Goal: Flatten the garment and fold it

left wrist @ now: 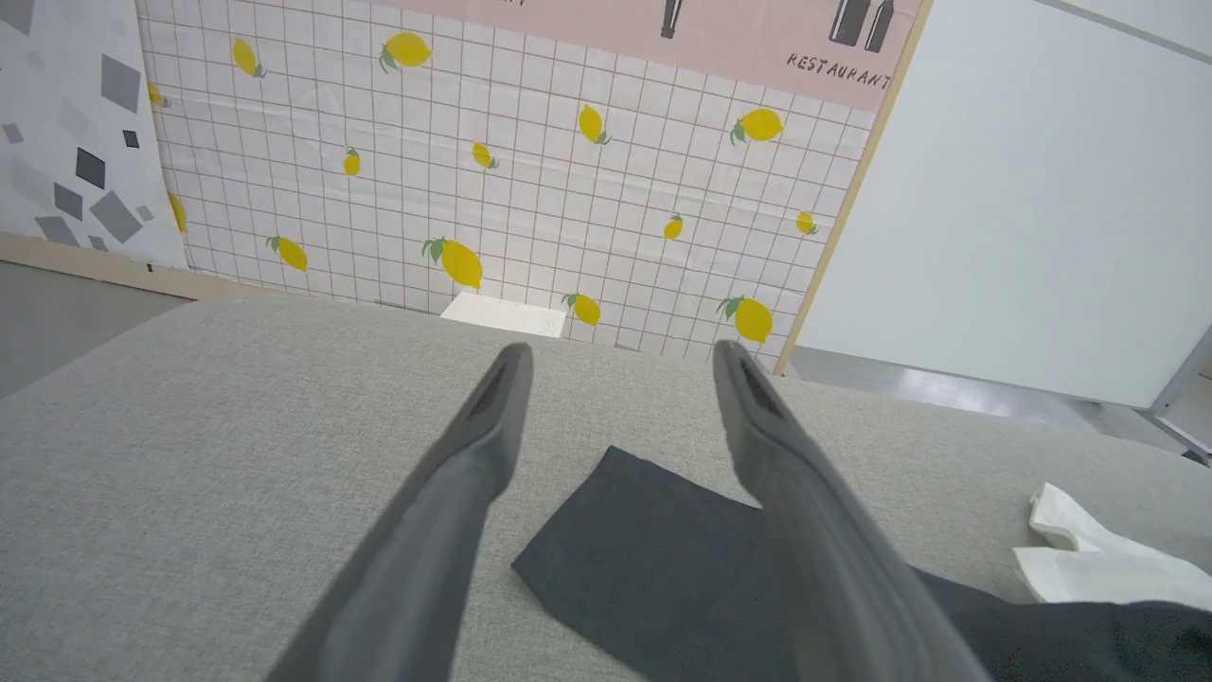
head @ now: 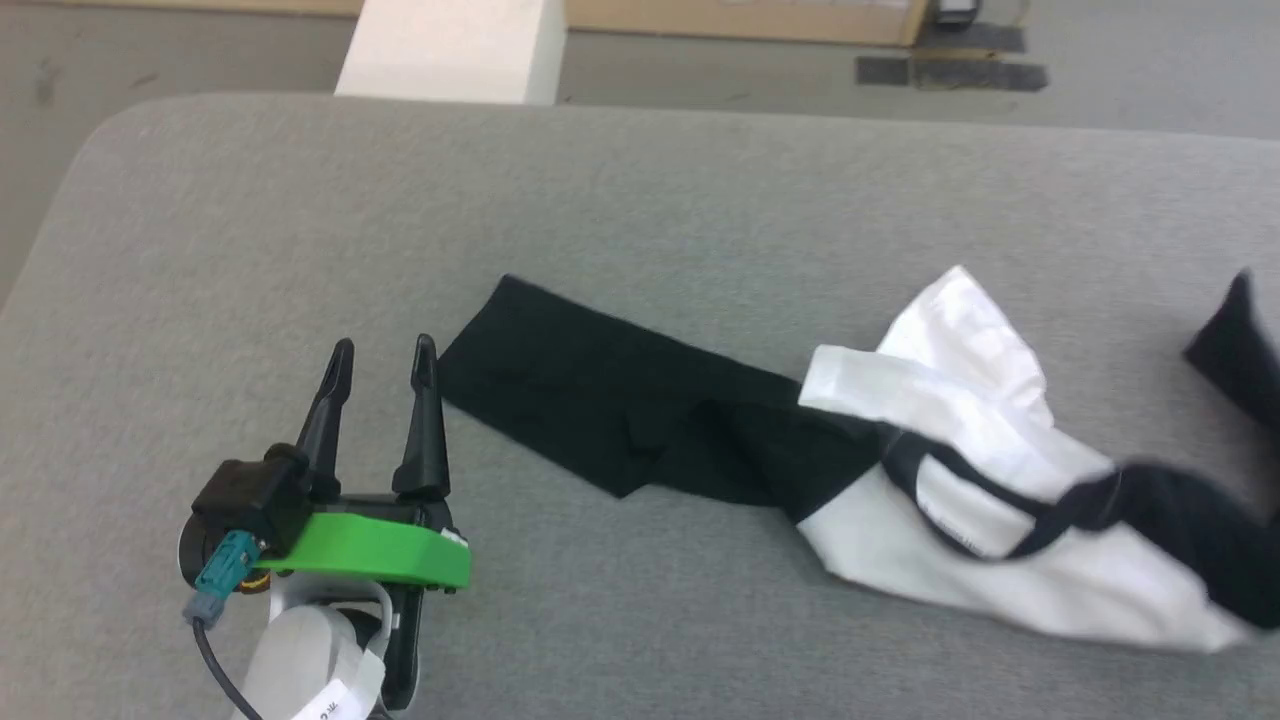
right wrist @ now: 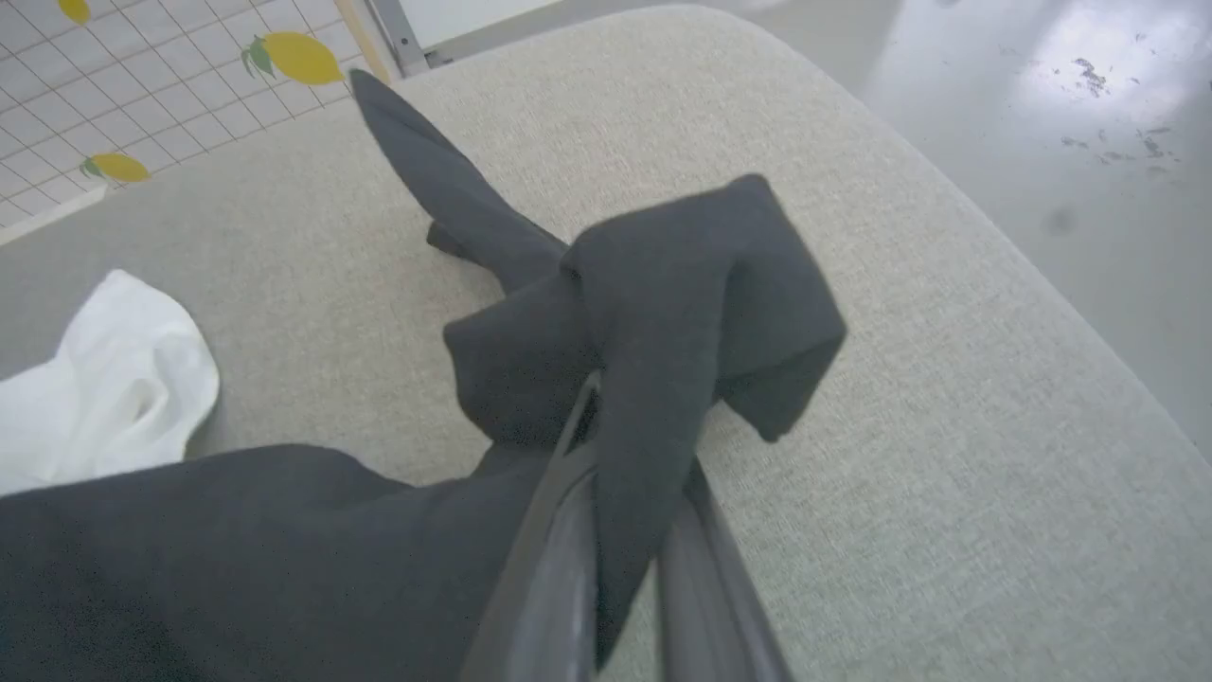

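Note:
The garment lies crumpled on the grey table, its white body bunched at the right and the black neckband looping across it. One black sleeve stretches flat to the left. My left gripper stands open just left of that sleeve's cuff, touching nothing. In the left wrist view the cuff lies between and below the spread fingers of the left gripper. My right gripper is shut on the other black sleeve, which is lifted and drapes over the fingers, hiding their tips.
The grey padded table has rounded corners; its right edge runs close beside the right gripper, with shiny floor beyond. A white box stands past the far edge. A lemon-patterned wall rises behind it.

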### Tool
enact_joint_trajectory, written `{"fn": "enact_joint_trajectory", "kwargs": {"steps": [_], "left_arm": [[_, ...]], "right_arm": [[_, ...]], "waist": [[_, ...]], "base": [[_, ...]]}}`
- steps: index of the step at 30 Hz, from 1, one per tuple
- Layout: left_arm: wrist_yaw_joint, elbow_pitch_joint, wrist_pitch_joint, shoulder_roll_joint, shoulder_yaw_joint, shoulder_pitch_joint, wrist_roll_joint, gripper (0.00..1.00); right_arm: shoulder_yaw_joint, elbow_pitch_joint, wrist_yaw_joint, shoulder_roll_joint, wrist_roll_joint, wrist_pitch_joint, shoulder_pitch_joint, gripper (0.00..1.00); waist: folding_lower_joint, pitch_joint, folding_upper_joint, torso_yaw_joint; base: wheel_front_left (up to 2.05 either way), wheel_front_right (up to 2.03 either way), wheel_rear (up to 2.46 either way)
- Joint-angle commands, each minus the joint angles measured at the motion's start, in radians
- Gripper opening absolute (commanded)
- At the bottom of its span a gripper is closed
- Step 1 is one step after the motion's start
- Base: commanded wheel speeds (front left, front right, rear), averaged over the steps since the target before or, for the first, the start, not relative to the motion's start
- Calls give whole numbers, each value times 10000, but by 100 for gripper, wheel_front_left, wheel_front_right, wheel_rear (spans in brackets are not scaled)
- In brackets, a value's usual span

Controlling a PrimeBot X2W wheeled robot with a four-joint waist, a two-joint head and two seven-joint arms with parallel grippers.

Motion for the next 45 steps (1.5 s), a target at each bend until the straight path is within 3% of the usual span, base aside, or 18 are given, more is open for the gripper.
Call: {"fn": "enact_joint_trajectory", "kwargs": {"steps": [1, 2, 3, 6, 11, 16, 23, 30, 33, 34, 35, 37, 41, 45], "left_arm": [[-65, 28, -36, -20, 28, 176, 120, 100], [-72, 34, -36, -20, 42, 185, 128, 100], [-78, 45, -36, -20, 59, 194, 138, 100], [-83, 84, -36, -20, 112, 229, 152, 100], [-89, 346, -36, -20, 50, 245, 221, 100], [172, 1460, 240, -20, -356, -43, 277, 100], [1762, 2869, 2820, -20, -249, -852, -2, 100], [2125, 3883, 5454, -20, -293, -1609, -627, 100], [2077, 4067, 6567, -20, -487, -1735, -981, 100], [2031, 4093, 6945, -20, -624, -1742, -1057, 96], [1972, 4097, 7211, -20, -742, -1736, -1083, 52], [1812, 4030, 7622, -19, -968, -1688, -1154, 0], [1532, 3645, 7241, 52, -1116, -1633, -1117, 0], [1751, 3099, 5048, 239, -521, -1647, -979, 0]], "right_arm": [[-1, 149, -13, 6, -28, 333, 280, 8], [-40, 231, -13, 6, -55, 525, 419, 46], [-88, 312, -13, 7, -68, 729, 544, 100], [-351, 237, -13, 7, -327, 771, 698, 100], [-725, -492, -13, 8, -704, -743, 457, 100], [826, -1343, -13, 8, -719, -2442, 633, 100], [2920, -1500, -13, 8, -264, -3205, 1073, 100], [3931, -871, -13, 8, 55, -3568, 861, 100], [4144, -726, -13, 8, 132, -3682, 732, 100], [4215, -675, -13, 8, 151, -3706, 692, 100], [4258, -638, -13, 8, 158, -3730, 661, 100], [4348, -562, -13, 8, 197, -3797, 591, 100], [4456, -419, -13, 8, 276, -3883, 513, 100], [4520, -393, -13, 8, 234, -3874, 539, 100]], "waist": [[1, -344, -1, -415], [1, -346, -1, -446], [1, -351, -1, -478], [1, -390, -1, -564], [1, -436, -1, -785], [1, -482, -1, -1059], [1, -368, -1, -1418], [1, 19, -1, -1680], [1, 148, -1, -1753], [1, 188, -1, -1774], [1, 213, -1, -1786], [1, 257, -1, -1804], [1, 283, -1, -1709], [1, 127, -1, -1361]], "base": [[0, 0, 0], [0, 0, 0], [0, 0, 0], [0, 0, 0], [0, 0, 0], [0, 0, 0], [0, 0, 0], [0, 0, 0], [0, 0, 0], [0, 0, 0], [0, 0, 0], [0, 0, 0], [0, 0, 0], [0, 0, 0]]}}
